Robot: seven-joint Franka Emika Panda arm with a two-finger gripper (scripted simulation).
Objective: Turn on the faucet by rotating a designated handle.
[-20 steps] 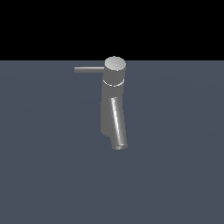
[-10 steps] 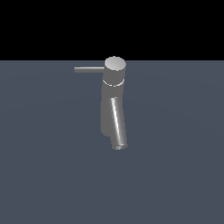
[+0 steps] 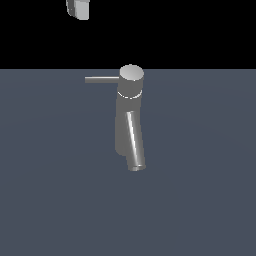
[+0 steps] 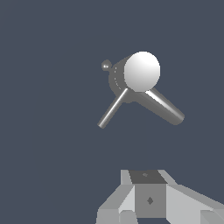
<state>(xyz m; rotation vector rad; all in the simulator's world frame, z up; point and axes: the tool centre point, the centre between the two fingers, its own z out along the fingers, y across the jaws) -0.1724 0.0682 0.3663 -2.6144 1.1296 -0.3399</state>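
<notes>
The grey metal faucet [image 3: 129, 120] stands upright in the middle of the exterior view, its thick spout slanting down toward the camera. Its thin handle [image 3: 102, 79] projects level from the round cap toward the exterior view's left. A white and grey piece of my gripper [image 3: 79, 8] shows at the top edge, well above the handle's free end and apart from it. The wrist view looks down on the faucet cap [image 4: 141, 71], the handle [image 4: 113, 109] and the spout. Only the gripper's body [image 4: 148, 200] shows there, so the fingers' spacing is unclear. Nothing is held.
The faucet stands on a flat dark blue-grey floor [image 3: 200, 200] that fills the wrist view. A small knob [image 4: 106, 65] pokes out behind the faucet's cap in the wrist view. No other object shows.
Part of my gripper has come into the exterior view at its top edge, left of the faucet. Faucet and handle stand as before.
</notes>
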